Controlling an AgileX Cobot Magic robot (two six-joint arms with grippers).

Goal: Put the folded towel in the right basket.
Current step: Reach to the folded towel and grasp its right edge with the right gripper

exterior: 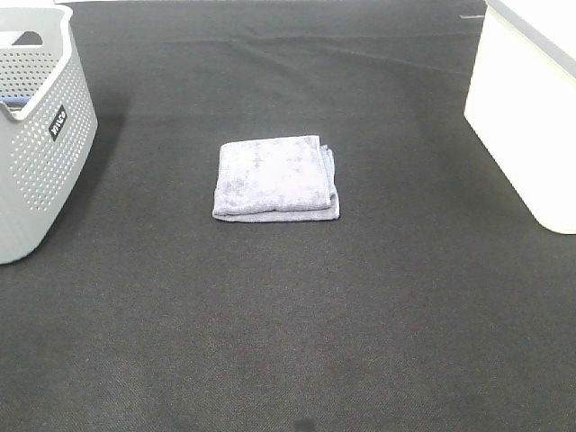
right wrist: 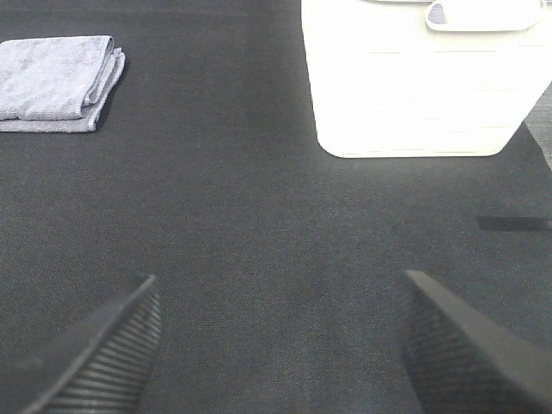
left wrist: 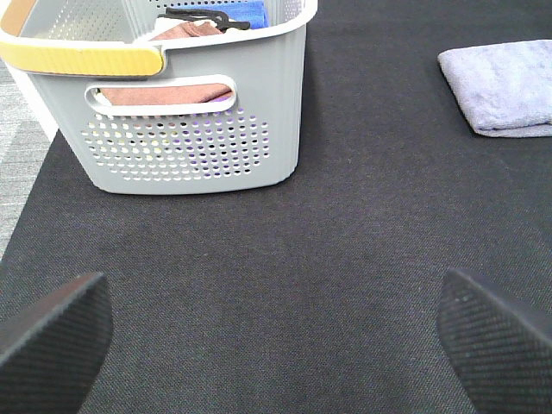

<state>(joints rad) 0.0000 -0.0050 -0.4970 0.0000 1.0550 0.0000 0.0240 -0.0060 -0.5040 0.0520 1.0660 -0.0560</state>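
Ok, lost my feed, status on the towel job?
Left gripper open, empty. Right gripper open, empty. Folded towel flat on mat, ungrasped. Nothing between it and right basket.

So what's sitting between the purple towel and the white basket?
Nothing. Between the folded towel and the white basket there is only bare black mat, as the high view and right wrist view show.

The table (exterior: 288, 360) is covered with a dark charcoal cloth (exterior: 405, 297) of fine weave, which fills nearly every view. Near its far edge a long crease (exterior: 360, 49) runs across. Beyond one side edge shows a pale grey surface (left wrist: 17, 172) with a faint zigzag pattern. The light is bright and even.
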